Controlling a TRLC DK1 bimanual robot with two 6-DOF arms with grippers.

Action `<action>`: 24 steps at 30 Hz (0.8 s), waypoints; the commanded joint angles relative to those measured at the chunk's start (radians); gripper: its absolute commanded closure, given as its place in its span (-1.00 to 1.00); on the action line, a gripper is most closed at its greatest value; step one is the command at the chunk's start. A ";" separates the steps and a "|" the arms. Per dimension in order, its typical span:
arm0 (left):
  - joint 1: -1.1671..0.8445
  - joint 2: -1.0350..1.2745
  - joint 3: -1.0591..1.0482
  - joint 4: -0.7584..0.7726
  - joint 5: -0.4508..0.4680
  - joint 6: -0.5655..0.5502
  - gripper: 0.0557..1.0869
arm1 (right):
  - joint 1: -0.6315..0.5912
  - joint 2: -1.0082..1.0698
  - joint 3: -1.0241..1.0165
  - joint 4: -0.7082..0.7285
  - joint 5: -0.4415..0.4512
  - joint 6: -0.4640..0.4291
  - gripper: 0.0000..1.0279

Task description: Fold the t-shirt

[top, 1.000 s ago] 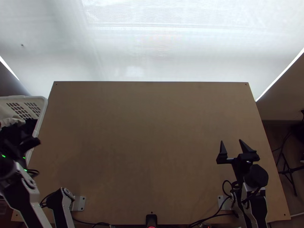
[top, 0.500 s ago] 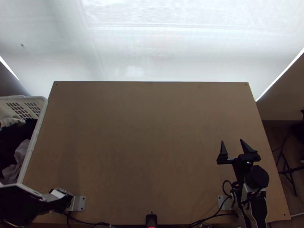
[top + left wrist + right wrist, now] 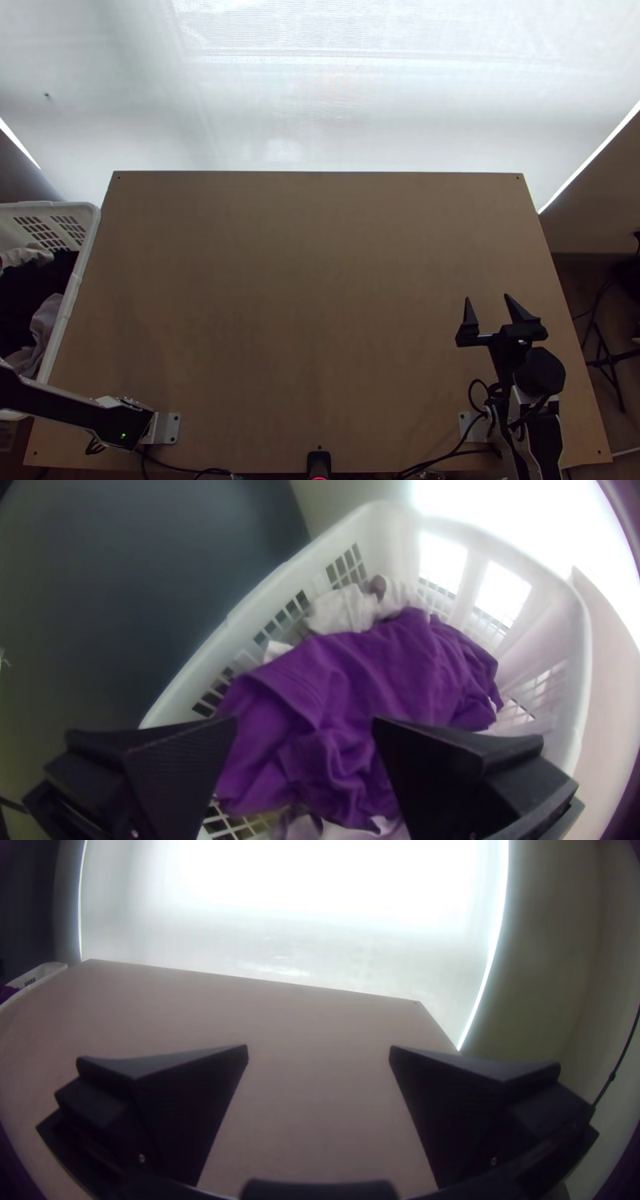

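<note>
White basket (image 3: 78, 276) at the top view's left edge, and the left wrist view's got a purple garment (image 3: 373, 673) bunched inside, left gripper (image 3: 305, 721) spread wide. Top view's lower right: right gripper (image 3: 486, 298), also wide apart.

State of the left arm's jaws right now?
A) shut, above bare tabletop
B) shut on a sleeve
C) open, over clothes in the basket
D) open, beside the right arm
C: the left arm's jaws stand wide apart, with the bunched purple cloth in the white basket showing between and beyond them.
</note>
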State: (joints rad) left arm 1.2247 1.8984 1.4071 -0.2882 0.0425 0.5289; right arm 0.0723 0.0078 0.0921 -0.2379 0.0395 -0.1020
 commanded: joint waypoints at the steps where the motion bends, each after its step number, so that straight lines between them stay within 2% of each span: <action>1: -0.004 0.211 0.234 -0.016 -0.009 -0.012 -0.91 | 0.006 0.004 0.000 0.000 0.000 0.004 -0.92; 4: -0.008 0.263 0.291 -0.035 -0.012 -0.012 -0.91 | 0.006 0.004 0.000 0.000 0.000 0.010 -0.92; 8: -0.024 0.306 0.319 -0.046 -0.098 0.003 -0.91 | 0.006 0.008 0.000 0.000 0.000 0.012 -0.92; 19: -0.044 0.392 0.377 -0.051 -0.105 0.022 -0.90 | 0.003 0.009 -0.002 0.002 0.000 0.013 -0.92; 24: -0.059 0.416 0.388 -0.074 -0.142 0.057 -0.90 | 0.003 0.009 0.000 0.002 0.000 0.013 -0.92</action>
State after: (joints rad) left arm 1.1820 2.2757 1.7695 -0.3397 -0.0727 0.5556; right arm 0.0761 0.0162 0.0914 -0.2371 0.0395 -0.0898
